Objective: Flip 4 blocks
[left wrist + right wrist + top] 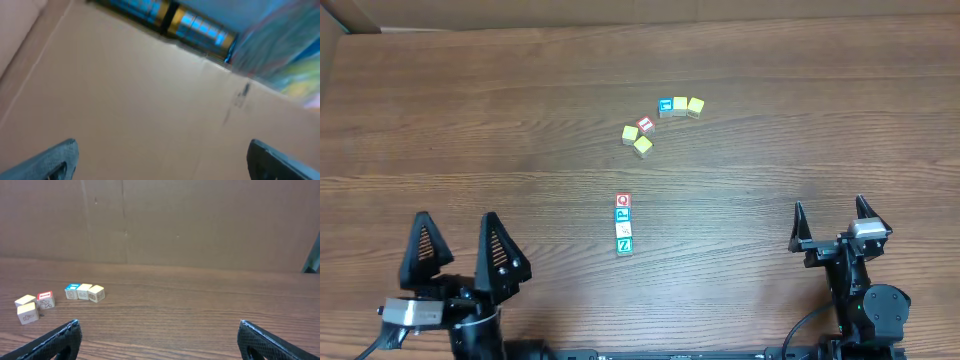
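I see the left jaws spread as wide as they go, holding and touching nothing, moving at about 8 o'clock from the blocks and well apart from them. The left wrist view is blurred and shows mostly a cardboard wall (125, 100) between the two fingers (60, 155).

The right jaws are just as wide apart and also empty, at about 4 o'clock from the blocks and well apart from them.

The four blocks sit near the middle of the surface (470, 120) in a straight touching line from 12 to 6 o'clock: red Q block (623, 200), blue P block (623, 214), pale block (624, 229), green Z block (624, 244). Toward 1 o'clock lie six loose cubes (666, 106).
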